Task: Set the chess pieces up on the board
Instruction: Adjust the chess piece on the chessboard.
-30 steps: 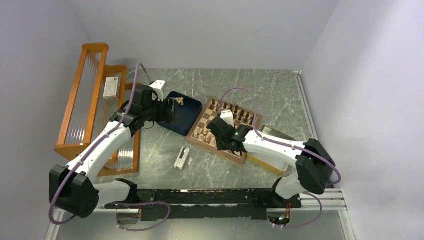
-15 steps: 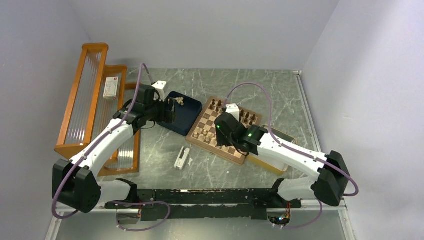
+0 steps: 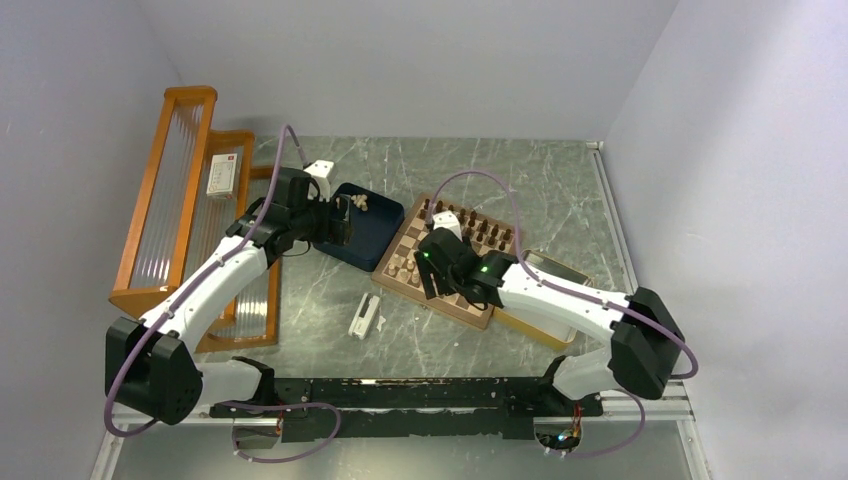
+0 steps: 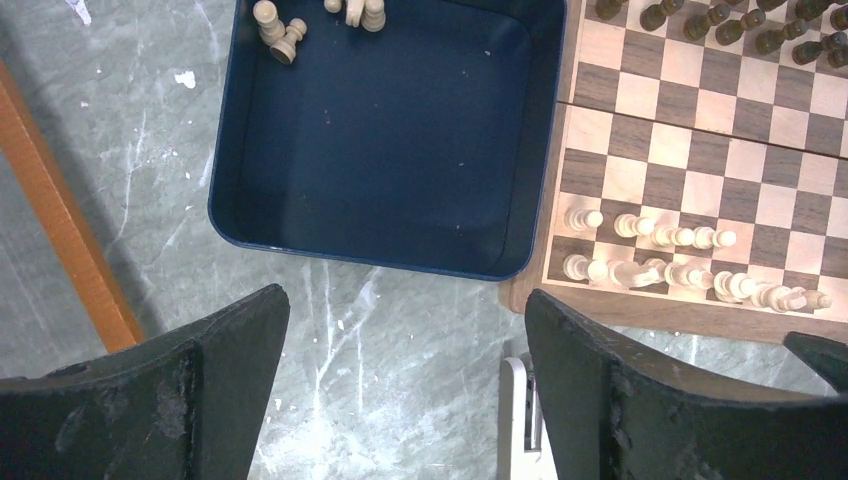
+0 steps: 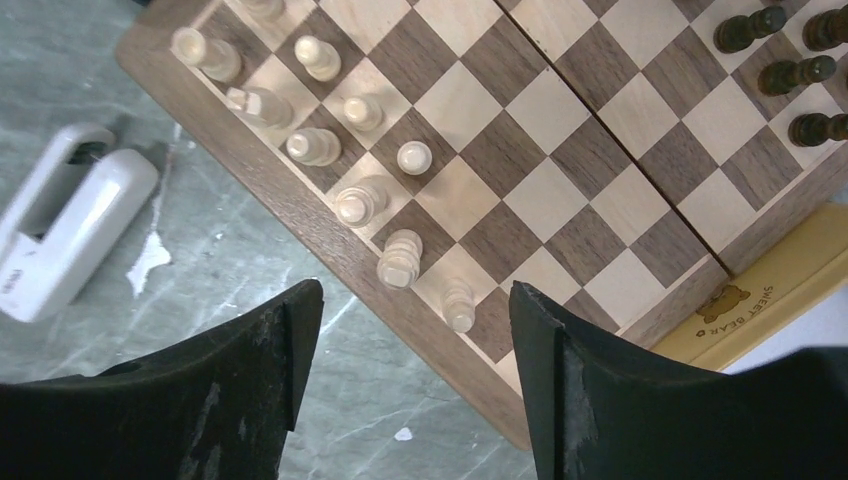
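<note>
Marble table (image 3: 560,180); checkered board (image 5: 560,150), pale pieces (image 5: 360,205) along edge; left claw (image 4: 403,310), right claw (image 5: 415,300) released, empty

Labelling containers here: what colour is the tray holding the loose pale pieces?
The tray is dark blue, clearest in the left wrist view.

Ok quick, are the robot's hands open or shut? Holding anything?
Left hand: open, holding nothing.
Right hand: open, holding nothing.

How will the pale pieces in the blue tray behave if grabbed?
Pale pieces: round, turned wood, so lying ones probably roll. Small, likely light; may pivot in the left pincer. Bunched by the blue tray wall, neighbours may shift.
</note>
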